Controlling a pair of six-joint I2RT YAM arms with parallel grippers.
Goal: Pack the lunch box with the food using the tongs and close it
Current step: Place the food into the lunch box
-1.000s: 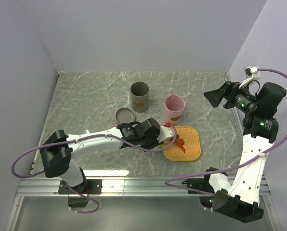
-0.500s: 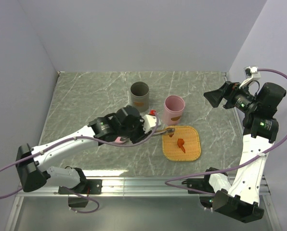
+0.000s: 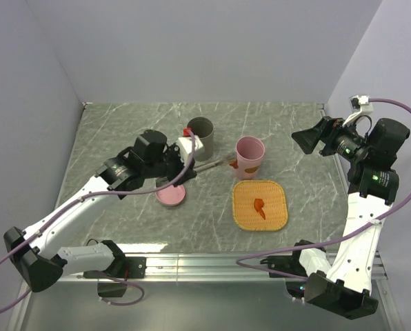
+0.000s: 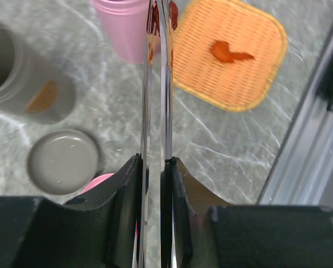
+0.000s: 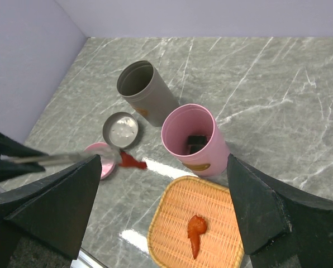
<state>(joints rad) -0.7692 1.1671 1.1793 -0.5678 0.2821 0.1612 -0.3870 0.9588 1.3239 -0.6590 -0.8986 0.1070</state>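
LEFT ARM AT THE PINK CUP: My left gripper [image 4: 153, 167] is clamped on the silver tongs [image 4: 157, 84]. One black finger [image 4: 127, 190] presses in from each side, squeezing the two thin arms nearly together. At the far tip of the tongs I hold an orange-red chunk [image 5: 132, 162] pinched just beside the pink cup [image 3: 249, 155], on the side that faces the grey cup [image 3: 201, 138]. I cannot tell whether the chunk hangs clear of the marble table [image 3: 123, 124].

Both cups stand upright and open, and a dark piece [image 5: 195, 144] lies at the bottom of the pink one. It is too small for me to make out more. A grey lid [image 5: 120, 129] lies flat in front of the grey cup, with a pink lid [image 3: 172, 196] just beside it, below my forearm in the overhead view.

The square orange woven tray [image 3: 271, 214] sits near the pink cup, toward the table's near edge. A second orange-red chunk [image 3: 258, 205] lies close to its middle.

My right gripper [image 3: 307, 141] hangs raised at the right side of the table, well apart from everything. Its jaws are spread wide with nothing between them.
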